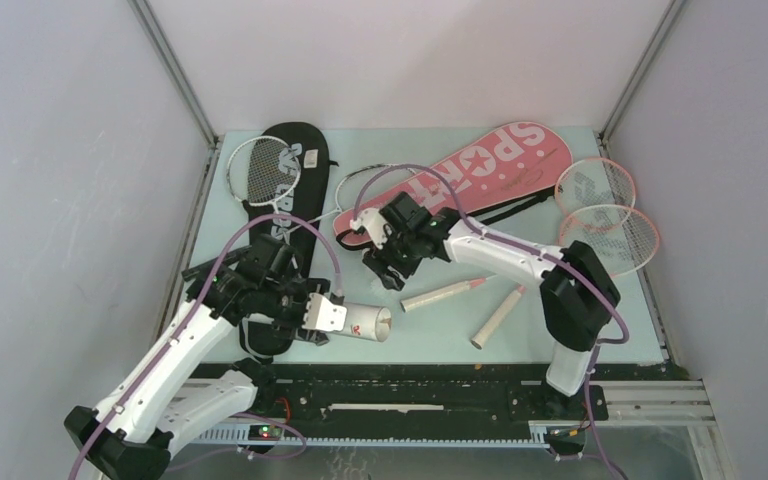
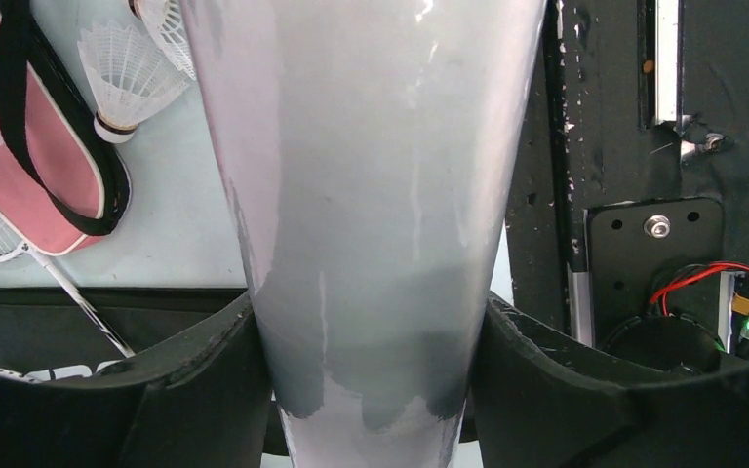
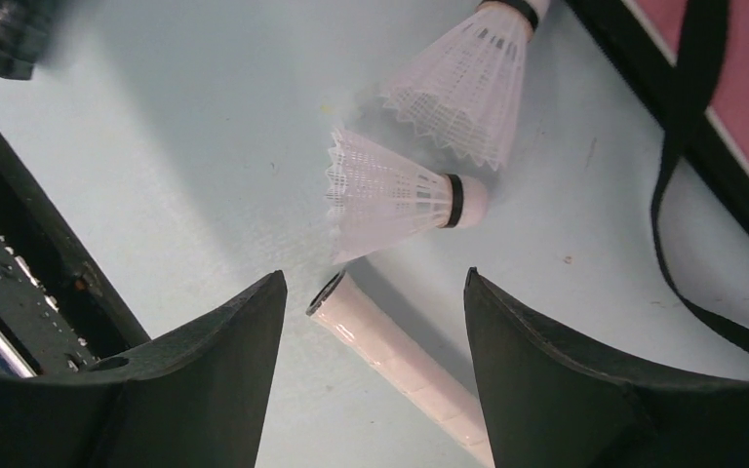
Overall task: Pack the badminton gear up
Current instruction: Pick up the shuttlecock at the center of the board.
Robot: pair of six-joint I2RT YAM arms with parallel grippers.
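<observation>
Right gripper [image 3: 373, 283] open, empty, over shuttlecock [image 3: 400, 200] lying just beside pink cover [image 3: 741, 78]. Likely featherlight, skirt crushable: pinch at cork. Left gripper [image 2: 369, 302] clamps smooth, stiff white tube [image 2: 371, 146], apart from cover.

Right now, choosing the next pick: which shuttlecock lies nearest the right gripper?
The sideways shuttlecock, cork pointing right; the other shuttlecock lies beyond it, cork up.

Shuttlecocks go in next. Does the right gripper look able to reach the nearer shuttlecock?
Probably yes: the right gripper is open and empty, the shuttlecock lies just ahead on the table, with a white handle and the other shuttlecock beside it.
</observation>
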